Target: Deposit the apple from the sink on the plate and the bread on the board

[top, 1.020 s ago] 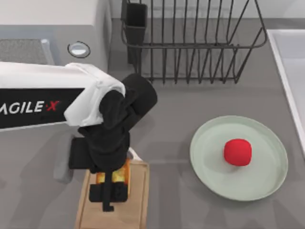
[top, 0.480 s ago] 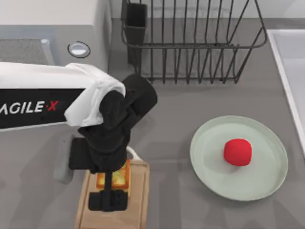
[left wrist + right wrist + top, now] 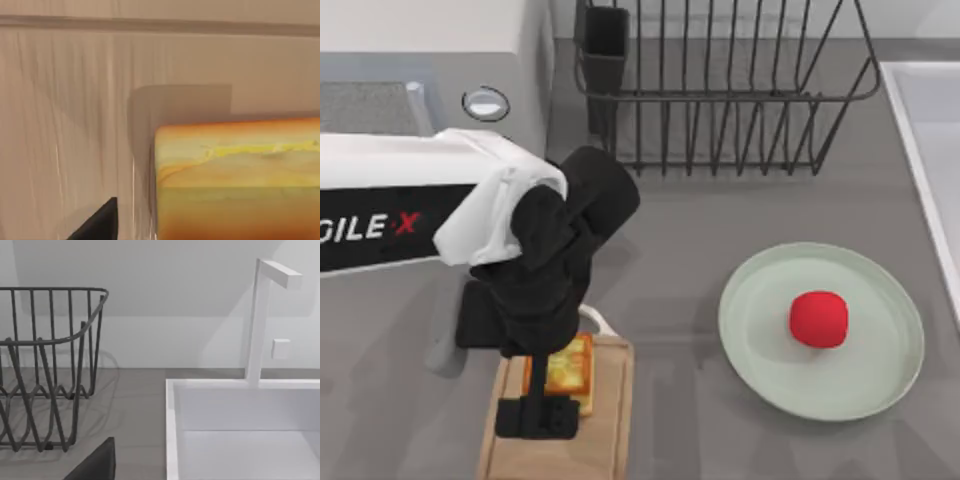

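From above, the left hand (image 3: 537, 417) hangs over the board (image 3: 605, 440) at about seven o'clock on the table (image 3: 670, 250), right over the bread (image 3: 570, 366), which lies flat on the wood. I cannot tell from here whether its fingers are spread or closed. The apple (image 3: 819, 319) sits on the plate (image 3: 880, 390) at four o'clock, and the sink (image 3: 930, 130) runs along the three o'clock edge. A wire rack (image 3: 720, 90) stands at twelve.

The left wrist camera looks close at the bread (image 3: 235, 180) on pale grained wood, with one dark fingertip (image 3: 102, 222) beside it and apart from it. The slice looks light, soft and spongy; its flat pale sides would take a gentle squeeze best. The wood looks smooth and level.

The right wrist camera faces the sink (image 3: 172, 430), its tap (image 3: 260, 320) and the rack (image 3: 50, 365); the right arm seems parked there.
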Controlling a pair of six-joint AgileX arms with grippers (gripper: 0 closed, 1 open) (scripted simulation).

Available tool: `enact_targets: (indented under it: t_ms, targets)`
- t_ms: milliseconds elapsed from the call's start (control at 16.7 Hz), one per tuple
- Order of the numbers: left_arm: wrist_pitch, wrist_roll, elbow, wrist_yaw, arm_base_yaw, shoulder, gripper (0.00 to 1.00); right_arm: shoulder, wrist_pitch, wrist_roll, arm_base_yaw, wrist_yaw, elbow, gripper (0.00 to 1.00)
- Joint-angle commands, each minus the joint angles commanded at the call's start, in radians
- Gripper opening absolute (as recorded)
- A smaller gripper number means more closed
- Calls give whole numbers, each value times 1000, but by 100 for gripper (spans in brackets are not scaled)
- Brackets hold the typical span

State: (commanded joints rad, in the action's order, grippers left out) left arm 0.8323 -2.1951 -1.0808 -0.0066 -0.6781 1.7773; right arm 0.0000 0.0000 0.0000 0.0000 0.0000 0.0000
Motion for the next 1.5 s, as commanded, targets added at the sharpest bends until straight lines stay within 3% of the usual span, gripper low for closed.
enact_targets:
  t_ms: [240,480,1200,1500]
  targets:
    - [-73,188,92,0,60,-157,100,0,0,0,0,0,0,100]
    - [-185,485,238,-2,154,-395,100,0,0,0,0,0,0,100]
    - [-626,1701,826,-3,524,-1350,100,0,0,0,0,0,0,100]
    - [-775,2073,1011,2,637,-1672,100,0,0,0,0,0,0,100]
